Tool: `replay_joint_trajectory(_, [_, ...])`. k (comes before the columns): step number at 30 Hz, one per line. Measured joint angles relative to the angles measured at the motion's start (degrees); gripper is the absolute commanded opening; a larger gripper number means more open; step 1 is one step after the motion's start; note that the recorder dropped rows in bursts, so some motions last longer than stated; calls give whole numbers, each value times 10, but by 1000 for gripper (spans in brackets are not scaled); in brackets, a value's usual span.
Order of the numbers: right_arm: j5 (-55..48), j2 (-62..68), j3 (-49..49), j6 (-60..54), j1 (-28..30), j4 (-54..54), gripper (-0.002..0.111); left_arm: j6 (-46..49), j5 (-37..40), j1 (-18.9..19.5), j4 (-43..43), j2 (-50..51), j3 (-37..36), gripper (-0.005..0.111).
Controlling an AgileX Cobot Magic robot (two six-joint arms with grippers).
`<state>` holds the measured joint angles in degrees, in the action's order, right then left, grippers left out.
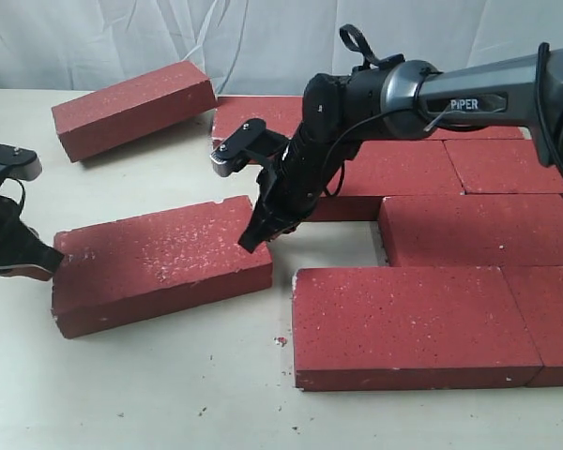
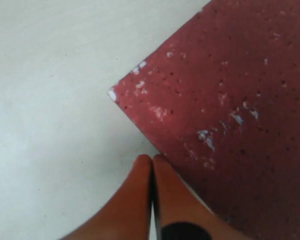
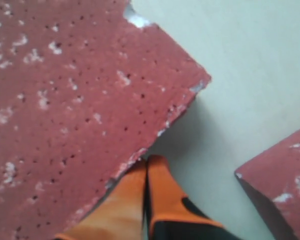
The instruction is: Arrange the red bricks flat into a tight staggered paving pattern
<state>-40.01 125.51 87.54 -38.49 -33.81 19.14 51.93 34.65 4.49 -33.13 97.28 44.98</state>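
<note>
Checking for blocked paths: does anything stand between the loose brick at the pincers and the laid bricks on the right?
Only the right pincer, shut at the end of the loose brick facing the laid bricks. Otherwise just table with a few crumbs.

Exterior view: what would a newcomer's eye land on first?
A loose red brick lies askew left of centre, with the shut left gripper and right gripper at its ends. To the right, laid bricks form staggered rows; another brick sits crooked at the back left.
</note>
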Motion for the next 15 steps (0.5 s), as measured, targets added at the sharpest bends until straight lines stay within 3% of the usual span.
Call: replay_joint_trajectory(15, [-89,-25,0,0,0,-6,-1,10,-7,0,-29,6,15,0])
